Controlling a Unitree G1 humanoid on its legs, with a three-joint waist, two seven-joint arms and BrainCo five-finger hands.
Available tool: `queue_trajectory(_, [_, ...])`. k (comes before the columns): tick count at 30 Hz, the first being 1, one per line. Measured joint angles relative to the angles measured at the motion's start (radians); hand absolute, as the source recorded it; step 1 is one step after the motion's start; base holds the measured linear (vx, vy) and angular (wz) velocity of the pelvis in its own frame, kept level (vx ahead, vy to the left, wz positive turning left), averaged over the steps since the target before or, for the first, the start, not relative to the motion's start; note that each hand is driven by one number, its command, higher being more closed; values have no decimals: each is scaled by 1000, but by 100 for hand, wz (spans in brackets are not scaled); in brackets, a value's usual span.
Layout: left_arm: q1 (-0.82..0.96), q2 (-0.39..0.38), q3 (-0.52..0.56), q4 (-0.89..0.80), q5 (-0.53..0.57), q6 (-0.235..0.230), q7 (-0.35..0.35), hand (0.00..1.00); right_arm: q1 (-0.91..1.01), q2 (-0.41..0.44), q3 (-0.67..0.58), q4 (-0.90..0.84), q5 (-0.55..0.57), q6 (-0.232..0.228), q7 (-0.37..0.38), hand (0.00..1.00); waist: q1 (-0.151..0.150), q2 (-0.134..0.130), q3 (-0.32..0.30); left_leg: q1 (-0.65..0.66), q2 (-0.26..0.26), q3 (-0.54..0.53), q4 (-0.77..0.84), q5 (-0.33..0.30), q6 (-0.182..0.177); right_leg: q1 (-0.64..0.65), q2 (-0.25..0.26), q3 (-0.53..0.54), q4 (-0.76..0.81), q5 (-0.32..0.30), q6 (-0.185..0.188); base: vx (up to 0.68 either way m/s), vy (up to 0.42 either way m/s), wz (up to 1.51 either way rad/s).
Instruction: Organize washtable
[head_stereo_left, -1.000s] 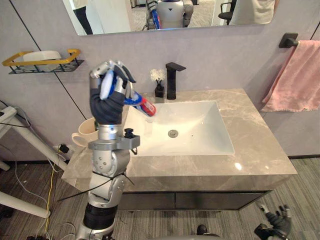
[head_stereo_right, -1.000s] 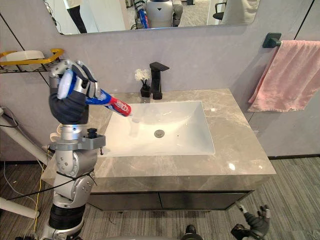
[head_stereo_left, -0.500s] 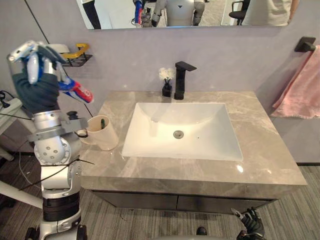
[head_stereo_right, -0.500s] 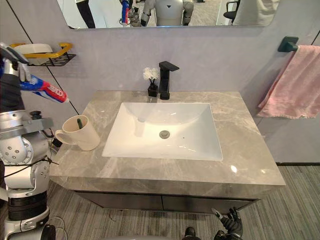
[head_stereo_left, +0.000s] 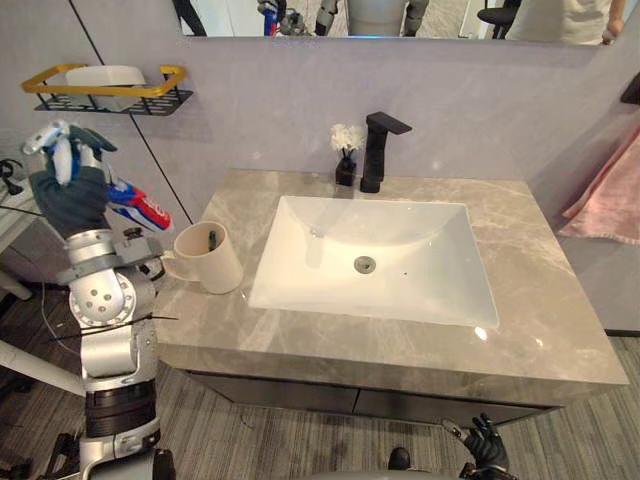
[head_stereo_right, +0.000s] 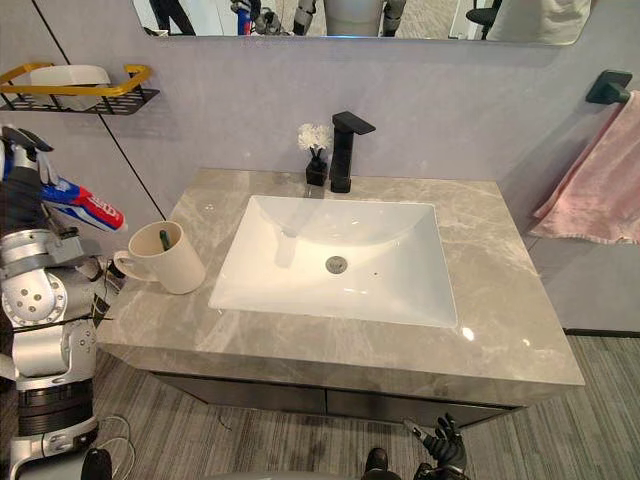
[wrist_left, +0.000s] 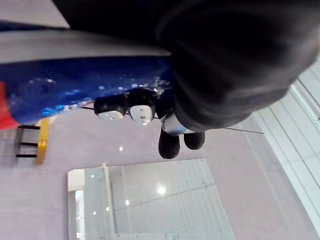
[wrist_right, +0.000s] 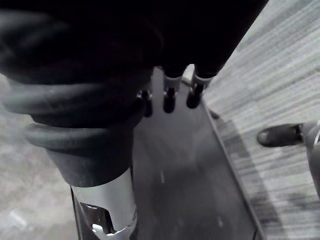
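Observation:
My left hand (head_stereo_left: 70, 192) is raised off the counter's left end, fingers curled round a blue, red and white toothpaste tube (head_stereo_left: 140, 207) whose red end points toward a beige mug (head_stereo_left: 212, 260). The mug stands on the grey marble counter (head_stereo_left: 330, 335) left of the sink, with a dark toothbrush (head_stereo_left: 212, 238) in it. In the left wrist view the blue tube (wrist_left: 75, 85) lies across the dark-tipped fingers (wrist_left: 125, 111). My right hand (head_stereo_left: 482, 442) hangs low below the counter's front edge, fingers relaxed and holding nothing.
A white sink (head_stereo_left: 375, 255) fills the counter's middle, with a black faucet (head_stereo_left: 378, 150) and a small vase of white flowers (head_stereo_left: 346, 150) behind it. A yellow-rimmed wall shelf (head_stereo_left: 105, 80) carries a white soap. A pink towel (head_stereo_left: 610, 190) hangs at right.
The camera has shifted. My left hand has carried the toothpaste tube from over the sink's left side out past the counter's left end, and now holds it slightly lower beside the mug.

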Motion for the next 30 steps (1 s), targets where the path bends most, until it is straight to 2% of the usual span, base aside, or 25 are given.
queue_trajectory(3, [0,0,-7,10,0,5,0,100,1,1,14,9,0,0,0,0,2,-12,6,-3,-2,3,1,0,0,-5,-1,10,-1,1,1,-14,2,-3])
queue_trajectory(16, [-5,0,-31,9,16,1,2,100,8,-1,30,12,-22,0,1,0,1,-22,8,-16,-17,14,12,0,0,-19,-18,27,-2,15,9,-16,5,-2])
queue_trajectory(25, [-37,4,-30,3,54,10,7,100,11,-1,31,12,-22,0,13,0,1,-21,10,-17,-15,14,14,0,0,-20,-14,25,1,16,8,0,0,0])
queue_trajectory(30, [-63,35,-31,-85,94,9,8,100,11,-1,30,12,-30,-1,22,0,-3,-14,14,-16,-15,13,14,0,0,-18,-13,22,2,16,8,0,0,0])
